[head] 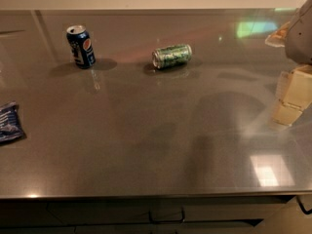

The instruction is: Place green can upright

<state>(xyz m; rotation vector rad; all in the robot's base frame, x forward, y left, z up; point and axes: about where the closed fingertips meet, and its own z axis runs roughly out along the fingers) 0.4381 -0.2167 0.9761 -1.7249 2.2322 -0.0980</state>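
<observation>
The green can (171, 56) lies on its side on the grey countertop (146, 140), toward the back middle, with its silver top end facing left. Its label is mottled green and pale. My gripper (292, 99) is at the right edge of the view, pale and blocky, well to the right of the can and nearer the front. It holds nothing that I can see.
A dark blue Pepsi can (81, 46) stands upright at the back left. A blue crinkled snack bag (9, 122) lies at the left edge. The counter's front edge runs along the bottom, with drawers below. A wall backs the counter.
</observation>
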